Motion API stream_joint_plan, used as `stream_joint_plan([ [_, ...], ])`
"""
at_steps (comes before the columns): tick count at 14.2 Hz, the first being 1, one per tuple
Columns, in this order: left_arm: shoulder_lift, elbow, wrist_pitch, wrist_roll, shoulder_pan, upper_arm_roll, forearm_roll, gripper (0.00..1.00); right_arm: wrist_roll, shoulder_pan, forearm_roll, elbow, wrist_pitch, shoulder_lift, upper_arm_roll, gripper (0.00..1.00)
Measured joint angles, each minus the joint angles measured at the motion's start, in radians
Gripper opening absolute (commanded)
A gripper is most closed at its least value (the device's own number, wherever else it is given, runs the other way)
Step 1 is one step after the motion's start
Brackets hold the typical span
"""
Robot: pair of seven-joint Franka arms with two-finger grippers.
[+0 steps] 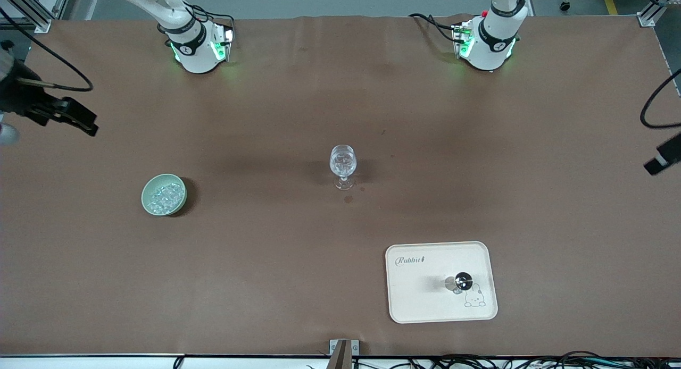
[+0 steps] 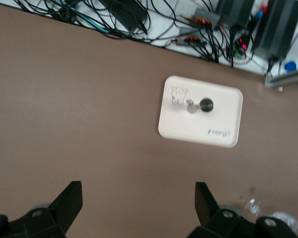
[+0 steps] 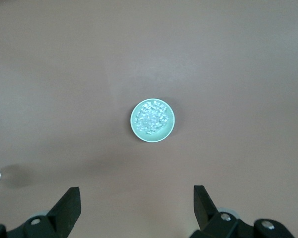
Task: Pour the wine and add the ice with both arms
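One tray (image 1: 425,305) near stemmed glass (image 1: 343,164)

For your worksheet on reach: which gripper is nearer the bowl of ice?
Right. The right gripper, open, hangs above the table at the bowl's end; the left gripper, open, is at the tray's end.

Robotics lab: arm bases (image 1: 199,50) bolted to table, cables (image 2: 114,20), power bricks.
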Motion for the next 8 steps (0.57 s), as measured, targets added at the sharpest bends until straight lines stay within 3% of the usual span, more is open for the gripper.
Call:
stream_joint_plan([
  [8, -0.180, -0.214, -0.059, 0.170, 0.003, -0.142, 0.143, 1.00, -0.089, -0.038, 0.021, -0.016, 0.019, -0.008, -0.046, 1.00],
])
